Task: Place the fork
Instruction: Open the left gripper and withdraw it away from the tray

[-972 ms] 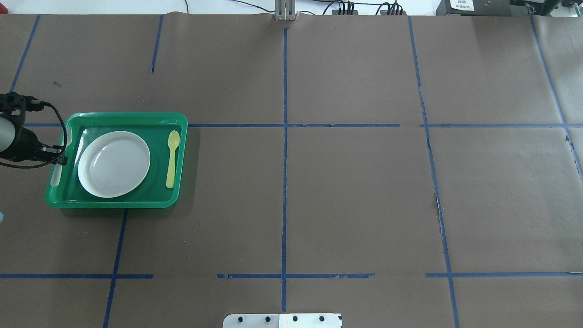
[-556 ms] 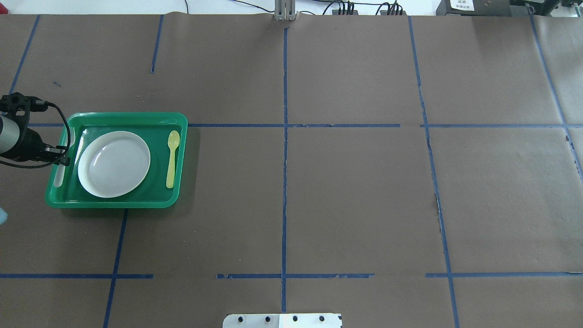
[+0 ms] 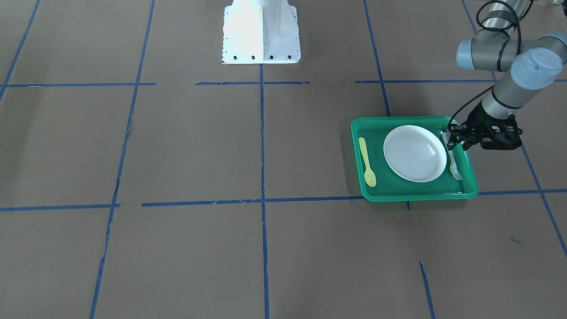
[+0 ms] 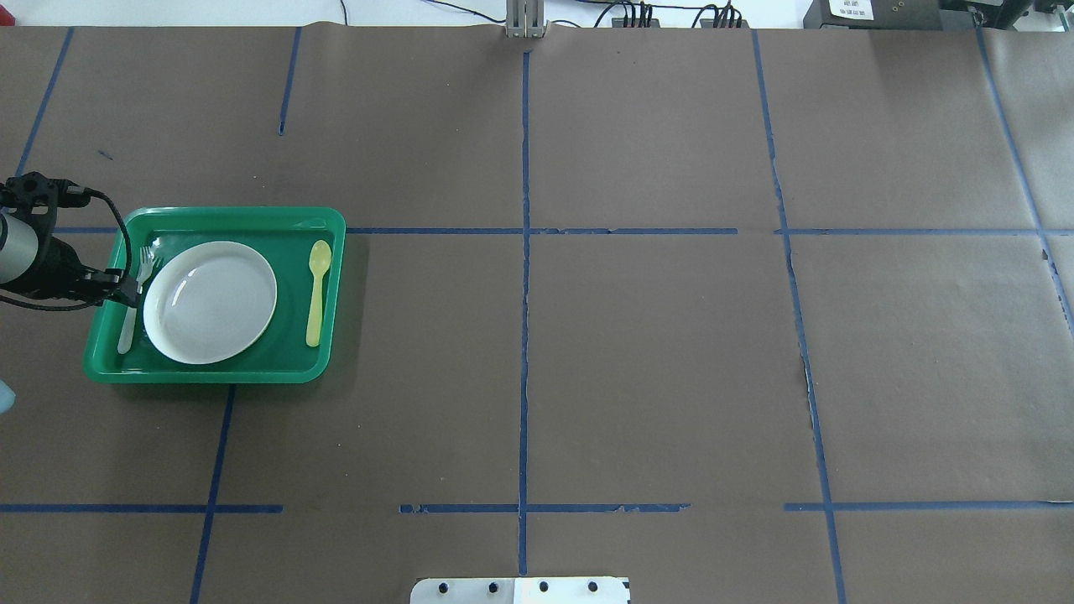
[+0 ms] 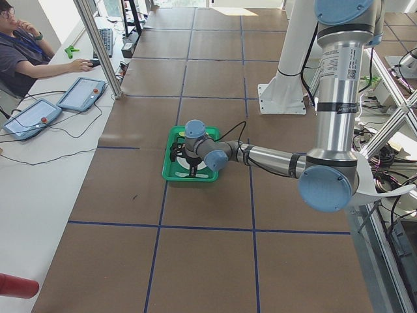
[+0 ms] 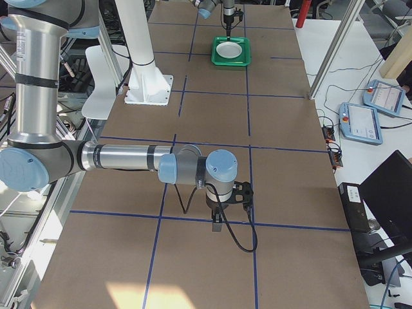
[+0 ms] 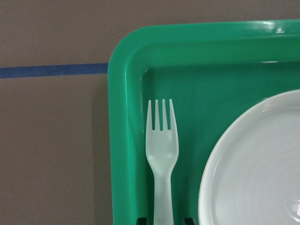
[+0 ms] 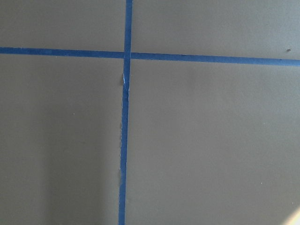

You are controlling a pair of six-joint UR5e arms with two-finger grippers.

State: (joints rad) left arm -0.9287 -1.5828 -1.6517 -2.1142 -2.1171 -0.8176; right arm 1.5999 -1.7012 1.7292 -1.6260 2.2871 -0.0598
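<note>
At right of the front-facing view, the fork point(image 3: 452, 164) lies in the green tray point(image 3: 412, 196), between the plate point(image 3: 414, 153) and the tray's right wall. Overhead, far left: left gripper point(image 4: 130, 291) sits over the fork's handle. Left wrist view: jaws released, flanking the handle without touching; right gripper point(image 6: 219, 222), side view only, cannot tell.

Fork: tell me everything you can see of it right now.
The fork is small, pale grey-white and slightly translucent, apparently plastic, with four short tines. It lies flat on the floor of the green tray, between the tray's wall and the white plate, touching neither, tines pointing away from the robot. The left tool straddles its handle with green showing on both sides, so nothing seems to grip it.
</note>
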